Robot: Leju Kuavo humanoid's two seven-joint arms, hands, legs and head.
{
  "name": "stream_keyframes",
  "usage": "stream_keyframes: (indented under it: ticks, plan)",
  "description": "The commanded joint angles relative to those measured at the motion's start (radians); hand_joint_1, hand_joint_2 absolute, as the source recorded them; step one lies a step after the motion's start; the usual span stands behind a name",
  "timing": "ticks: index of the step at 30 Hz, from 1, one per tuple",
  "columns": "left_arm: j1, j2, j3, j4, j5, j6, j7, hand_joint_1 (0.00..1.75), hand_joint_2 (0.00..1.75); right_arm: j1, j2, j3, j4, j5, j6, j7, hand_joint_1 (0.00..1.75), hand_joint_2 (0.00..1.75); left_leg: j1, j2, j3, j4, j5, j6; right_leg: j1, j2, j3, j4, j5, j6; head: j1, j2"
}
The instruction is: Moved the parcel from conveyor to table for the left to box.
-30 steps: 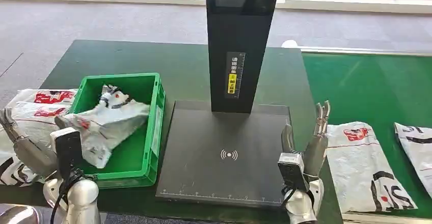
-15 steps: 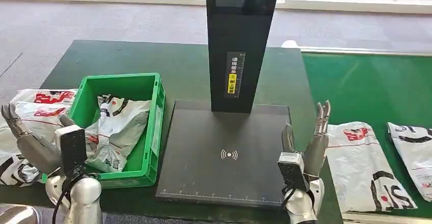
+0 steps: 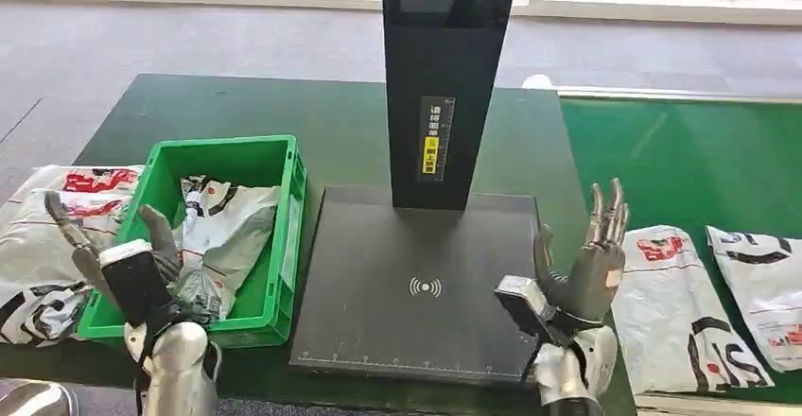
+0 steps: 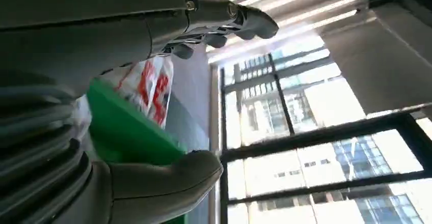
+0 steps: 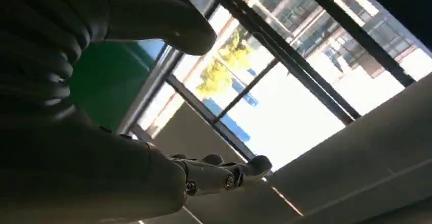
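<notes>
A grey plastic parcel [image 3: 219,236] with red and black print lies loose inside the green crate [image 3: 286,236] on the dark green table. My left hand [image 3: 118,246] hovers over the crate's near left corner, fingers spread and holding nothing; the left wrist view shows its fingers [image 4: 224,18] apart above the crate rim [image 4: 127,132]. My right hand [image 3: 586,265] is raised with fingers apart and empty at the near right edge of the black scanner plate [image 3: 416,284]. Just to its right, a white parcel [image 3: 676,307] lies on the green conveyor [image 3: 700,161], and another parcel [image 3: 761,279] beside it.
A tall black scanner post [image 3: 444,76] stands at the back of the plate. More parcels [image 3: 43,246] are piled to the left of the crate. The far part of the table [image 3: 284,109] is bare dark green.
The parcel dropped from my left hand into the crate and settled. My left hand moved right over the crate's corner. My right hand tilted. The far-right conveyor parcel slid left.
</notes>
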State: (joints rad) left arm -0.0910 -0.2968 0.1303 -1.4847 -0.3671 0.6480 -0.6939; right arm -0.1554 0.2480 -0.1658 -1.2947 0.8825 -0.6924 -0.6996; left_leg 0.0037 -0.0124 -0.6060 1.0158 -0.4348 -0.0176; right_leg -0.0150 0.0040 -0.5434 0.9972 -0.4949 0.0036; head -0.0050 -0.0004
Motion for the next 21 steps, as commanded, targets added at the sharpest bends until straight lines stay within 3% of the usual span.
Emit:
stream_keyframes:
  ticks: [1,2,21]
  plan:
    - [0.077,0.001,-0.251,0.037,0.134,-0.069,-0.004,0.0,1.75,-0.274,0.078,-0.745,0.2,0.531,-0.006,0.08,0.0,1.75,-0.002,-0.003,0.004,-0.003,0.001,0.001,-0.001,-0.004,0.006,-0.004,0.0,0.001,0.0,0.0]
    - [0.08,0.006,-0.253,0.035,0.141,-0.066,-0.004,0.0,1.75,-0.288,0.054,-0.758,0.23,0.565,-0.006,0.115,0.0,1.75,-0.001,-0.004,0.004,-0.003,0.001,0.002,-0.001,-0.005,0.007,-0.005,0.0,0.001,0.0,0.0]
    - [0.08,0.006,-0.253,0.035,0.141,-0.066,-0.004,0.0,1.75,-0.288,0.054,-0.758,0.23,0.565,-0.006,0.115,0.0,1.75,-0.001,0.001,0.003,-0.001,0.0,0.001,0.0,0.0,0.004,-0.002,0.0,0.001,0.0,0.0]
